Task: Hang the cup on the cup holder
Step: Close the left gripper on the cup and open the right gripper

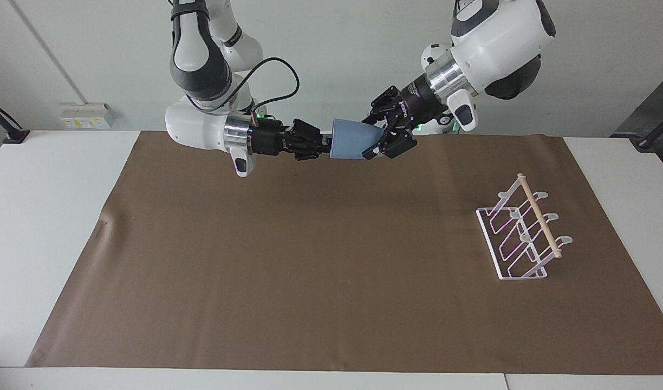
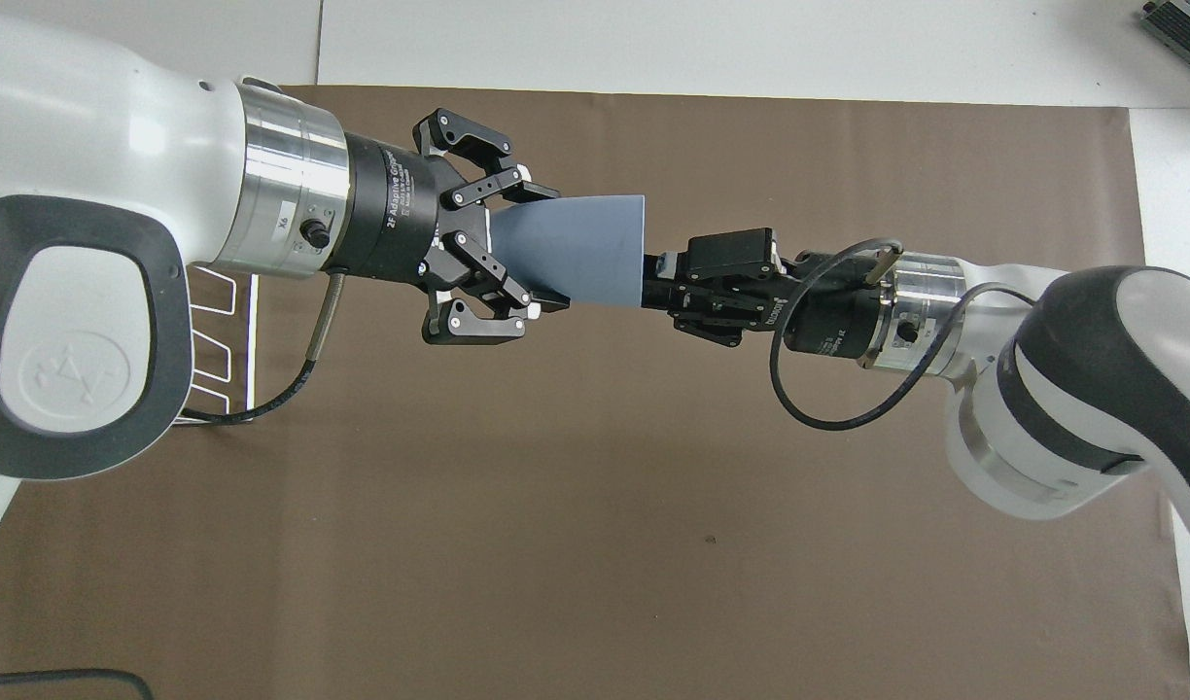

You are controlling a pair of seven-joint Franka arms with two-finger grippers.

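left end effector [image 1: 390, 135] [image 1: 325, 146] seemingly pinches cup [image 1: 352, 146]

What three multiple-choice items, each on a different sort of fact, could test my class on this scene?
1. Where is the cup?
A. on the rack
B. in the air between the two arms
C. lying on the mat

2. What colour is the cup?
A. light blue
B. red
C. green

3. What is on the rack?
A. one cup
B. two cups
C. nothing

Key: 1 B, the left pincer is closed on the narrow end and the right pincer is at its rim; 2 A, its side is plain light blue; 3 C, its wire loops stand bare.
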